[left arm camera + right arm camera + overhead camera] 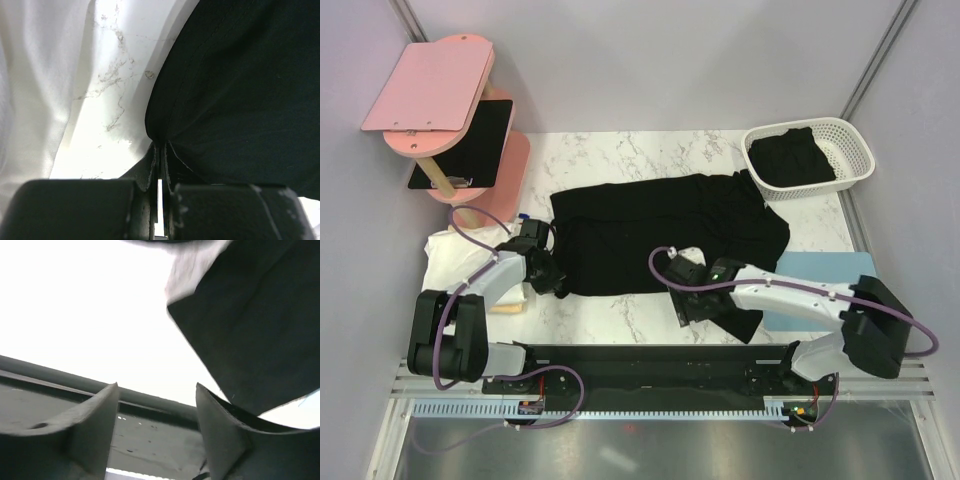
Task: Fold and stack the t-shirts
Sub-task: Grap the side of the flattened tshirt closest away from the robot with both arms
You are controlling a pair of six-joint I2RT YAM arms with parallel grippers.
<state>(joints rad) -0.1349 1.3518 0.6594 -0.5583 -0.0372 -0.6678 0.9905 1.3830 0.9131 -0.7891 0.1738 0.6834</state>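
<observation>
One black t-shirt [660, 225] lies spread out in the middle of the table [620, 150], and it is not folded yet. Another t-shirt [790, 160] is bunched up in the white basket [857, 150] at the far right, but I think the job is well under way, as a stack of folded shirts lies at the left. The left gripper [548, 278] pinches the spread shirt's near left edge tight, and the right gripper [685, 305] sits at its near right corner, jaws apart, holding nothing.
</observation>
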